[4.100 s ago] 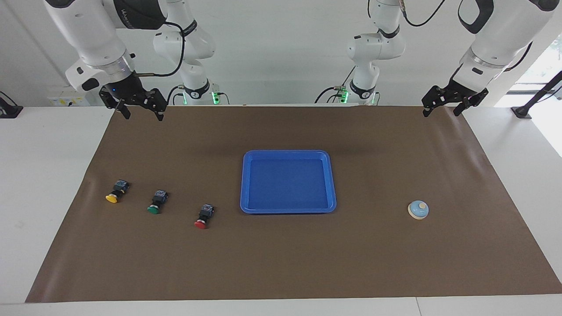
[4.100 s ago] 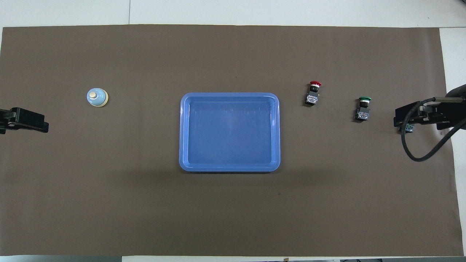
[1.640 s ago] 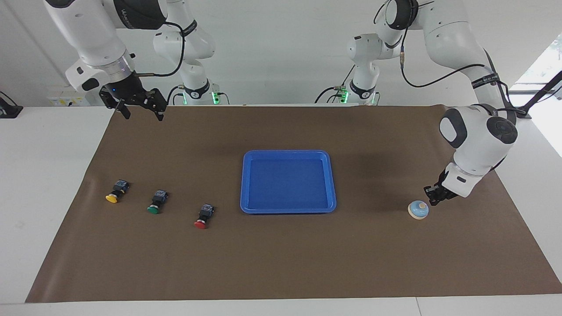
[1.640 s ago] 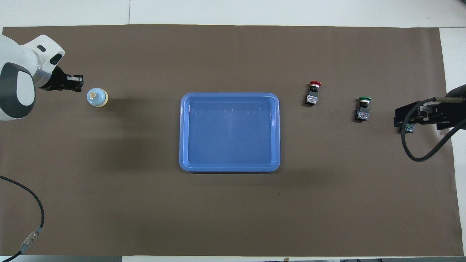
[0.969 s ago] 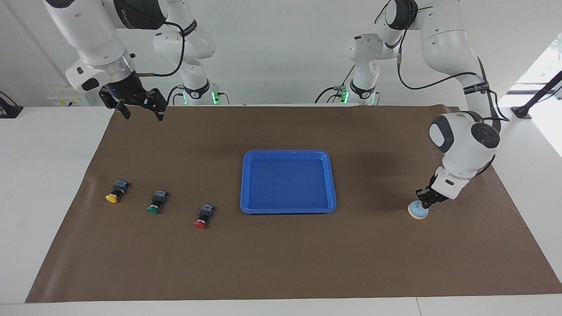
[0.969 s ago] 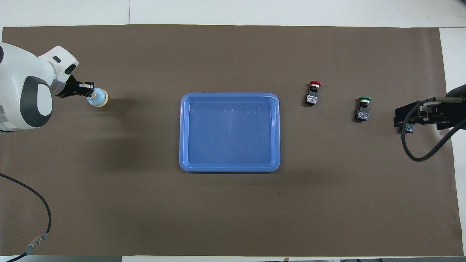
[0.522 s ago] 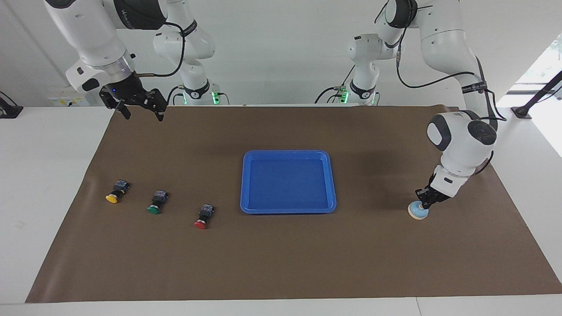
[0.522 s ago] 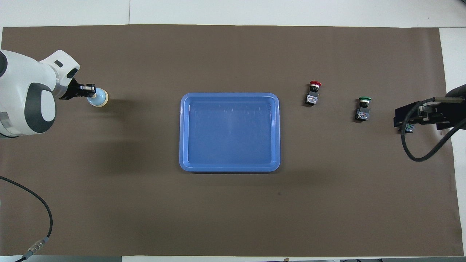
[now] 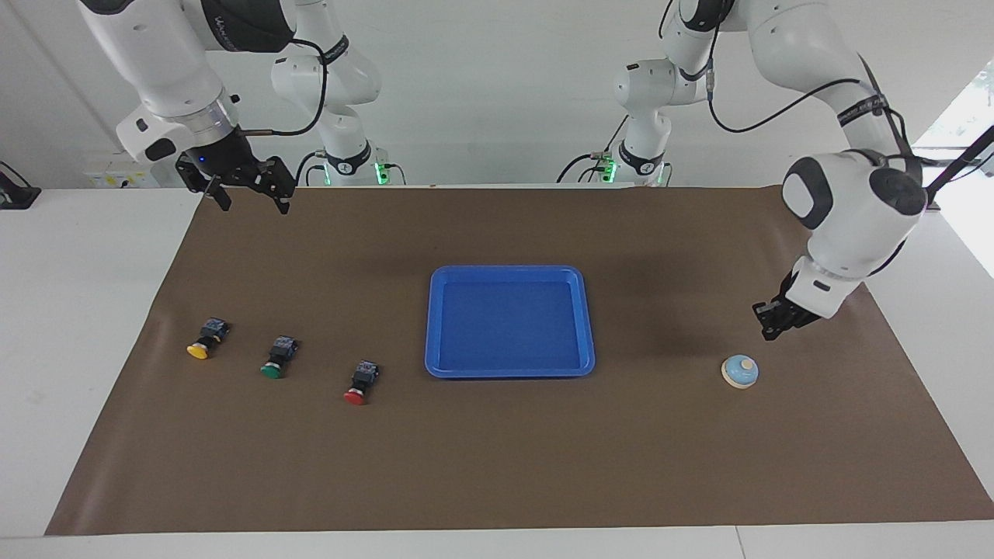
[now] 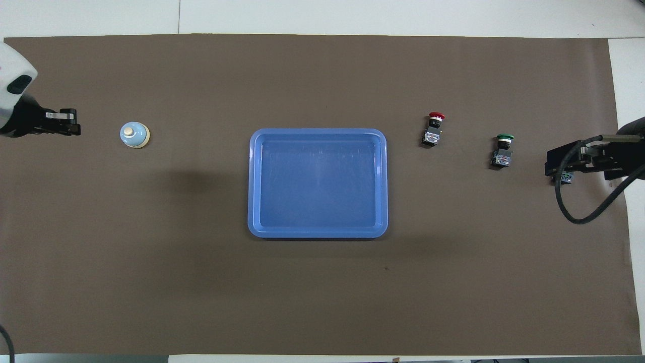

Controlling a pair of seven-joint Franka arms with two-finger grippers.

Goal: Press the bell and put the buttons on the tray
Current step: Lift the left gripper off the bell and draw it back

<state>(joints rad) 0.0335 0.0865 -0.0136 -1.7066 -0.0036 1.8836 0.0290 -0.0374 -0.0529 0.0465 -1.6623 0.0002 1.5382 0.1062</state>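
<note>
Bell (image 9: 740, 371) sits free again: left gripper (image 9: 771, 322), fingers nearly closed, has lifted off it, so pressing looks done. Right gripper (image 9: 246, 189) waits open; buttons (image 9: 276, 361) still lie outside tray (image 9: 509, 373).

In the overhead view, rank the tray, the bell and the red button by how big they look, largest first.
1. The tray, by far the largest.
2. The bell and the red button look about alike: the bell is a round dome and wider, the button narrower but longer. I would not rank them.
</note>
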